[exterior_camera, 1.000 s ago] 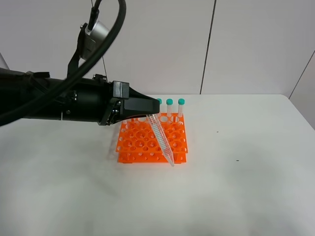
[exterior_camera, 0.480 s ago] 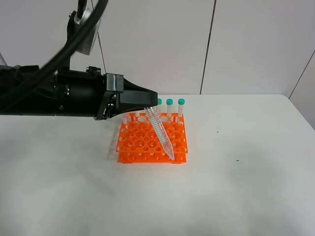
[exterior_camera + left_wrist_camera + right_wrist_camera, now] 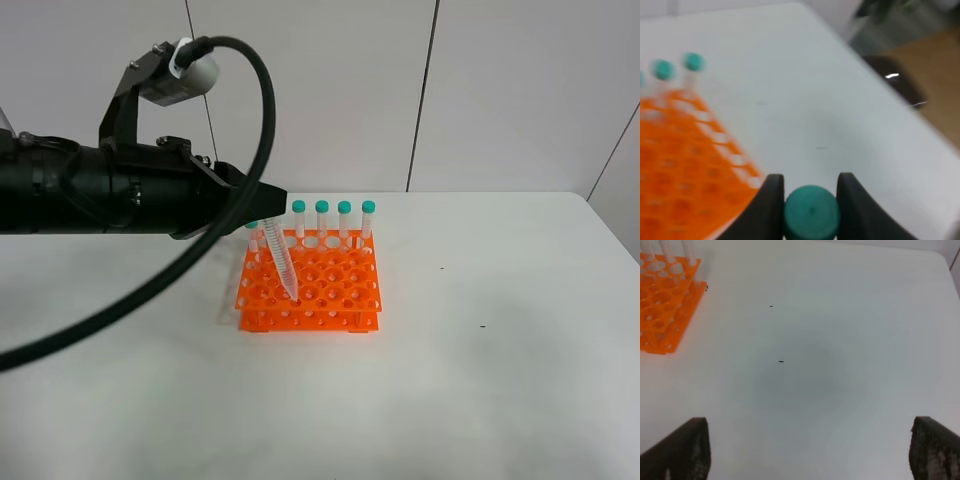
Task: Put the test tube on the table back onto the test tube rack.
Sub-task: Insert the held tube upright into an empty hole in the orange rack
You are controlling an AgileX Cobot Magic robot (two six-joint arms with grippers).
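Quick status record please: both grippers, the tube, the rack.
left gripper: shut on the tube's cap
tube: tilted, tip in the air above the rack; not seated upright
rack: on table, other tubes upright in back row
right gripper: open, holding nothing, above table

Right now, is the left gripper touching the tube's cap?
Touching. The left wrist view shows the left gripper with both fingers pressed against opposite sides of the cap, with no gap.
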